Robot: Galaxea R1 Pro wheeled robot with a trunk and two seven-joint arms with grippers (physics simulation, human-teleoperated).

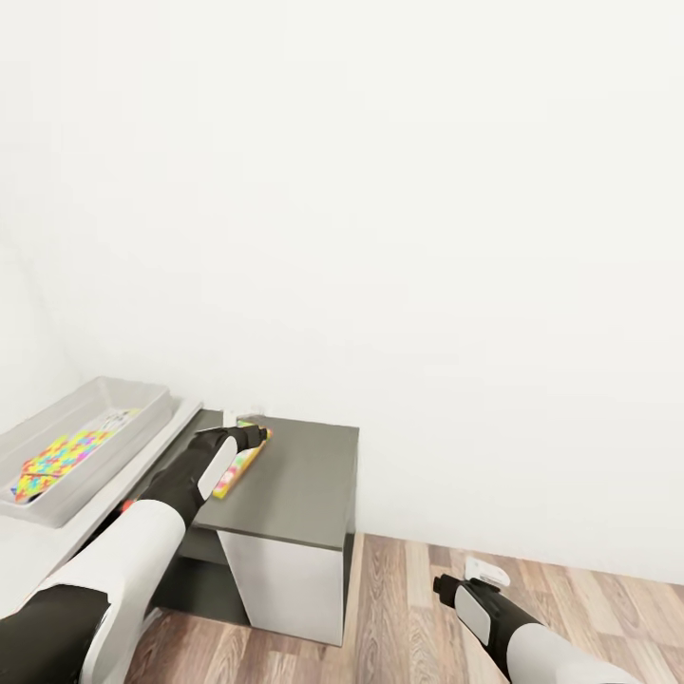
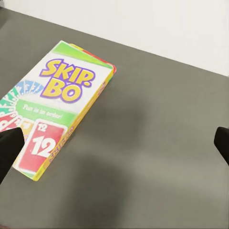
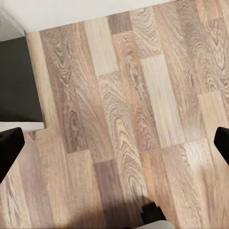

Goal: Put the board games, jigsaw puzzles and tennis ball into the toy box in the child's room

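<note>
A board game (image 2: 62,102) with a yellow-green and red "Skip-Bo" cover lies flat on the dark grey side unit (image 1: 304,475) of the table. My left gripper (image 1: 249,437) hovers just above it. In the left wrist view this gripper (image 2: 114,148) is open, with one fingertip (image 2: 9,148) over the game's near corner and the other over bare dark top. The toy box (image 1: 142,388) sits on the pale desk top (image 1: 28,546) at the left, with a multicoloured jigsaw puzzle (image 1: 62,461) inside. My right gripper (image 1: 446,584) hangs low over the wooden floor, open and holding nothing.
A white wall rises directly behind the table. The side unit's white end panel (image 1: 285,579) reaches down to the wood-plank floor (image 3: 133,119), which stretches away to the right.
</note>
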